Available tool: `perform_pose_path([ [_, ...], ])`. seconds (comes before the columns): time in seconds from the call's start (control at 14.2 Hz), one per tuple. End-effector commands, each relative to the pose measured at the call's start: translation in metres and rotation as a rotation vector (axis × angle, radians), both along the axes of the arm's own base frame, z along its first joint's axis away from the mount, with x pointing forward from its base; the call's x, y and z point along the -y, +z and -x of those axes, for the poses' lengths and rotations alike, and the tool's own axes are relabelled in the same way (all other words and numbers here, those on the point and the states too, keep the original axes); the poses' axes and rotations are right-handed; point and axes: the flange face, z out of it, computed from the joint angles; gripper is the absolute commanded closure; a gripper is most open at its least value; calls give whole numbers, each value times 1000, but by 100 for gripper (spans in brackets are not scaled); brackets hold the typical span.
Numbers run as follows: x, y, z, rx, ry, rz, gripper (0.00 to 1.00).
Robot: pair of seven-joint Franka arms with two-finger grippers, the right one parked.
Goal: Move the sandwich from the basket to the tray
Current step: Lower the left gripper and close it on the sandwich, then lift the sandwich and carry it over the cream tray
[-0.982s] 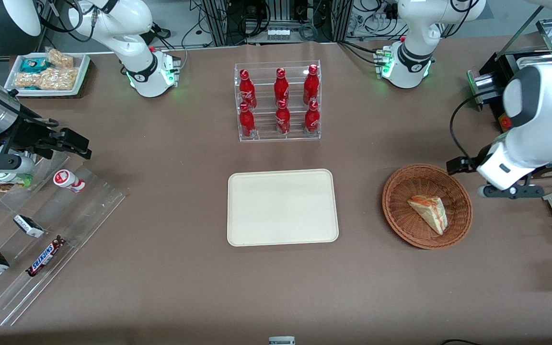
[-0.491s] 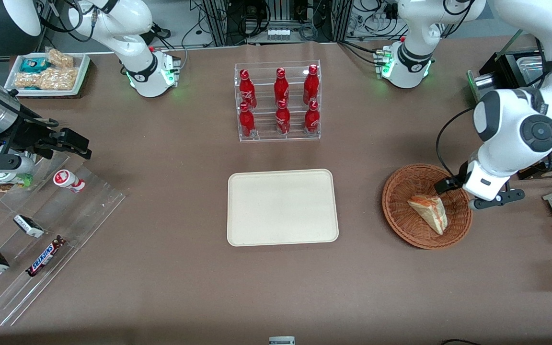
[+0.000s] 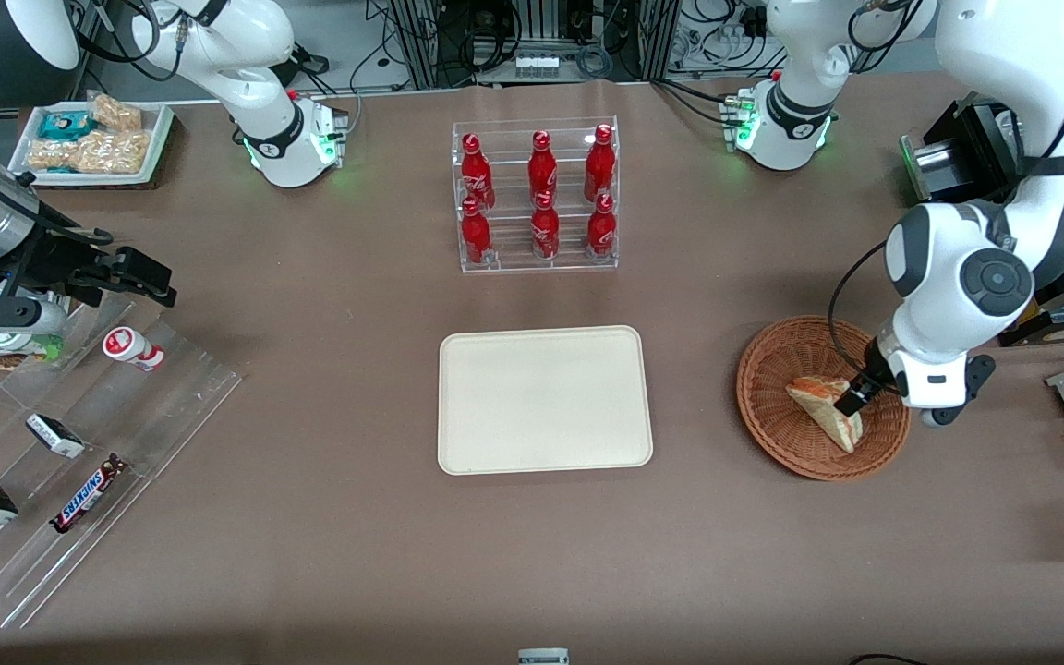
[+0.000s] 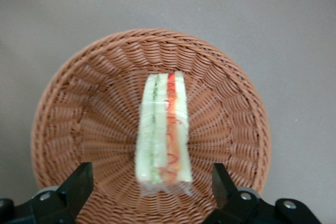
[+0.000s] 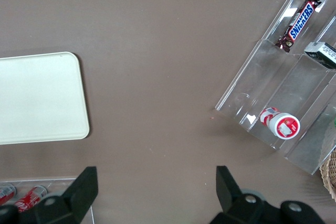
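Hovering – gripper [image 4: 149,192] jaws spread wide | sandwich [image 4: 163,128] between them, in basket [image 4: 73,103]

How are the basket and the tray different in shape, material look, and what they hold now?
The basket is round, the tray rectangular with rounded corners. The basket is reddish-brown woven wicker, the tray smooth and cream. The basket holds the sandwich, with the open gripper above it; nothing lies on the tray. Both are shallow and sit on the brown table.
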Motion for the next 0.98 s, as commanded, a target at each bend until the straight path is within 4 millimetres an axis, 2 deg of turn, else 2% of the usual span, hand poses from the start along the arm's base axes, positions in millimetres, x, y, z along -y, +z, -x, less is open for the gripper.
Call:
perform_pose_path([
  [0.0,7,-7,-9,11,38,1,0],
  [0.35,9,-41,-8,-42,23,-14,1],
  [0.42,9,-48,-9,-48,22,-15,16],
  [0.56,9,-52,-12,-48,19,-17,65],
  [0.63,8,-51,-12,-47,7,-17,83],
  [0.7,8,-45,-16,-38,3,-17,90],
  [0.91,11,-22,-31,-52,3,-25,95],
])
